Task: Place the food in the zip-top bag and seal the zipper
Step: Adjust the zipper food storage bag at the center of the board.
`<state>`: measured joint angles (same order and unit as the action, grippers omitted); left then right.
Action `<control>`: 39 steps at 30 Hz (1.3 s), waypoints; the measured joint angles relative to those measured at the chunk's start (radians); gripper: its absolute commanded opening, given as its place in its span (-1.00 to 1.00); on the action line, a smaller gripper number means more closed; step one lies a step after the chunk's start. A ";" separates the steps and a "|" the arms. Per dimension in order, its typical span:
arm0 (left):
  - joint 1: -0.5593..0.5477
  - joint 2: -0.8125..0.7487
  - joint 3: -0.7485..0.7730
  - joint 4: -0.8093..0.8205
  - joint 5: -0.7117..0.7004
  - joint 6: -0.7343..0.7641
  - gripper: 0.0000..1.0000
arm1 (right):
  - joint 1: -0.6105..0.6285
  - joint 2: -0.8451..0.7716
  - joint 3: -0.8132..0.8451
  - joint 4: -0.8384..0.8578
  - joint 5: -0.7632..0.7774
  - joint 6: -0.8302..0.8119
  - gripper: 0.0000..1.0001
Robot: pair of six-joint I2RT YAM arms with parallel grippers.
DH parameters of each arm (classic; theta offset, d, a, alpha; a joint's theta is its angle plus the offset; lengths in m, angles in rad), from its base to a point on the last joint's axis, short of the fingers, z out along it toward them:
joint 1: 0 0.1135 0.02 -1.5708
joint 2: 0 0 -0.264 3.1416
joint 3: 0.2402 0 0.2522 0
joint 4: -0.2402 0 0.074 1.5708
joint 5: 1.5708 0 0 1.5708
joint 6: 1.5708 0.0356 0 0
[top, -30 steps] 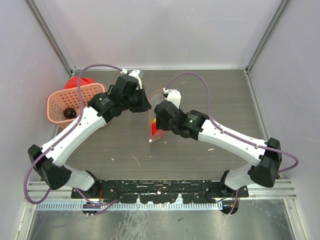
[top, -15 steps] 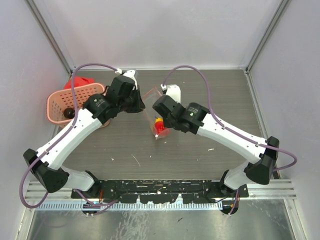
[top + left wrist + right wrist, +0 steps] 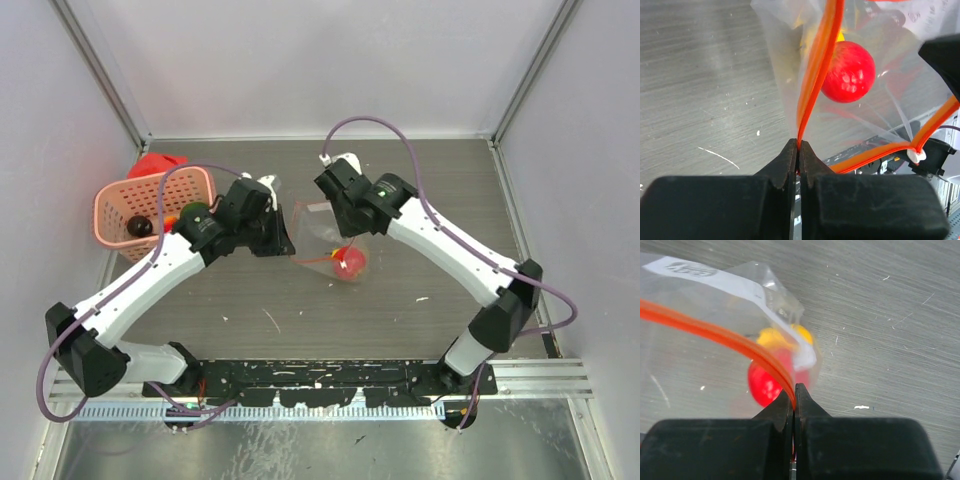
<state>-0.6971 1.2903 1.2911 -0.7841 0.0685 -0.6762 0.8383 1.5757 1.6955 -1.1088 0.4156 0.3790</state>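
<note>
The zip-top bag (image 3: 315,222) sits in the middle of the top view, a little above centre, over the dark wood-grain table (image 3: 460,175). At its lower right end is a round red toy fruit (image 3: 351,262). A yellow piece (image 3: 776,337) touches the top of the fruit in the right wrist view, and both show through the clear film. The zipper (image 3: 816,75) runs up the middle of the left wrist view as two orange lines lying close together. A second stretch crosses the lower right of that frame and carries the whitish tip (image 3: 914,156). Whether the mouth is pressed shut along its whole length cannot be told.

The left claw (image 3: 799,149) is closed on the zipper. Its two black fingers meet at the bottom centre of its wrist view with the strip pinched between them, and the red toy fruit shows above and to the right of the tips. The right claw (image 3: 794,396) is likewise clamped on the zipper. The strip enters from the left edge of that view and ends between the fingers, with the red and yellow toys just up and left of the tips. In the top view the left claw meets the bag's left edge and the right claw meets its upper side.

At the left of the top view stands a pink basket (image 3: 108,212) holding a dark round toy (image 3: 140,227), well apart from the bag.
</note>
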 measured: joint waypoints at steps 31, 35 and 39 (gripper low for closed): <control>0.005 -0.063 -0.020 0.030 0.032 -0.030 -1.00 | -0.022 -0.039 0.018 0.099 -0.119 -0.096 -0.96; 0.006 -0.137 -0.006 0.026 0.009 -0.016 -1.00 | -0.022 -0.024 -0.030 0.106 -0.110 -0.096 -0.96; 0.006 -0.145 -0.007 0.033 0.009 -0.015 -1.00 | -0.022 0.003 -0.045 0.108 -0.103 -0.096 -0.97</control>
<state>-0.6914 1.1458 1.2842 -0.7513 0.0772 -0.6914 0.8162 1.5791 1.6508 -1.0004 0.3122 0.2829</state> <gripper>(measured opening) 0.007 0.037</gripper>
